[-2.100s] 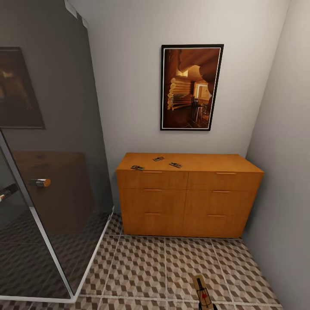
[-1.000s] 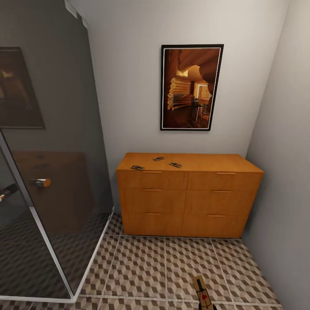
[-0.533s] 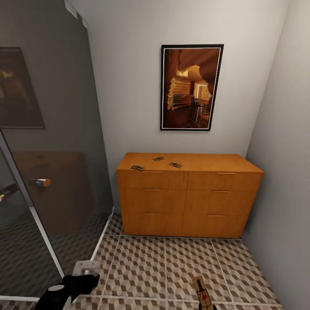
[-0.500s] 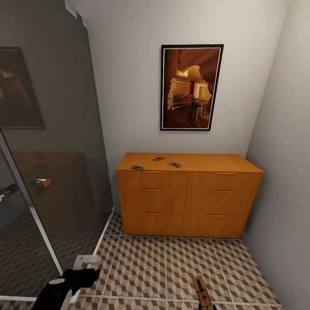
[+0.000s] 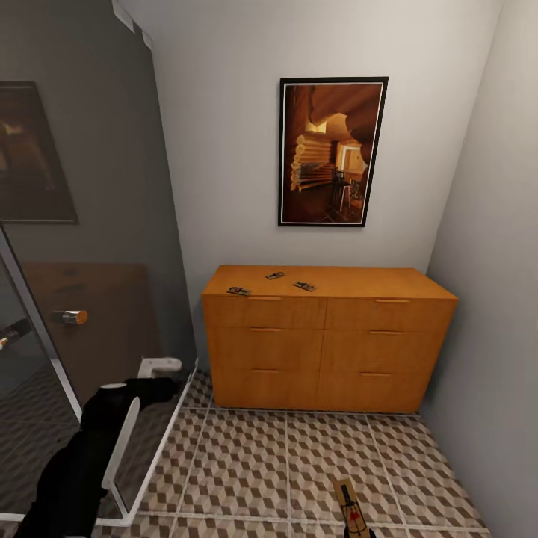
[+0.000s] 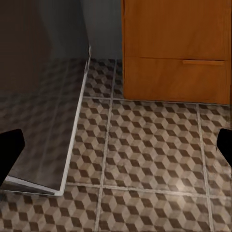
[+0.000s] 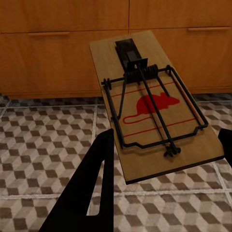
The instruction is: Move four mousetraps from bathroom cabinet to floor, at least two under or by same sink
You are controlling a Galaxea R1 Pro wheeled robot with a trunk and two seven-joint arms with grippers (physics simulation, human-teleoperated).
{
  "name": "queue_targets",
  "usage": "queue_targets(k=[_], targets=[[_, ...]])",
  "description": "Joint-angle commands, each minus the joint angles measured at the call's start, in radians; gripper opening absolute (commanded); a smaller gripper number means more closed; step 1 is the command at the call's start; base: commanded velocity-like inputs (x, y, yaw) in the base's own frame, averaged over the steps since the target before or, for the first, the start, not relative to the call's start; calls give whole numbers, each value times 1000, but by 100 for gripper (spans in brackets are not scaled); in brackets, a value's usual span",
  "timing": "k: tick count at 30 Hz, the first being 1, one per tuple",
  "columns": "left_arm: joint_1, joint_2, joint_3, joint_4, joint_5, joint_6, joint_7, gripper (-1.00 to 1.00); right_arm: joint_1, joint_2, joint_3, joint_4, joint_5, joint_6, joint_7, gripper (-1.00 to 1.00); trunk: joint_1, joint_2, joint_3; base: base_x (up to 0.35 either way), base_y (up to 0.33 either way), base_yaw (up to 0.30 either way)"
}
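Below, the floor (image 5: 284, 463) is tiled in a cube pattern, and the cabinet (image 5: 329, 340) stands on it against the back wall. Three mousetraps (image 5: 274, 276) lie on the cabinet top. The left gripper (image 6: 116, 145) is wide open and holds nothing. The right gripper (image 7: 166, 154) clamps a fourth trap (image 7: 154, 108) over the floor.

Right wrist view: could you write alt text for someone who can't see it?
A wooden mousetrap with a red mouse print and a dark wire spring sits between the right gripper's black fingers, above the cube-patterned bathroom floor. Behind it are the cabinet's orange-brown drawer fronts.
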Motion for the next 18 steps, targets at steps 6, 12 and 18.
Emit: queue_targets(k=[6, 12, 18], targets=[[-239, -1, 1, 85, 0, 31, 1, 100, -1, 0, 3, 1, 5, -1, -8, -100, 0, -1, -1, 0, 0, 0], [-404, -10, 1, 206, 0, 35, 3, 100, -1, -1, 3, 0, 5, -1, -8, -100, 0, -1, -1, 0, 0, 0], [-478, -65, -1, 298, -24, 35, 7, 100, -1, -1, 3, 1, 5, -1, -8, -100, 0, -1, -1, 0, 0, 0]])
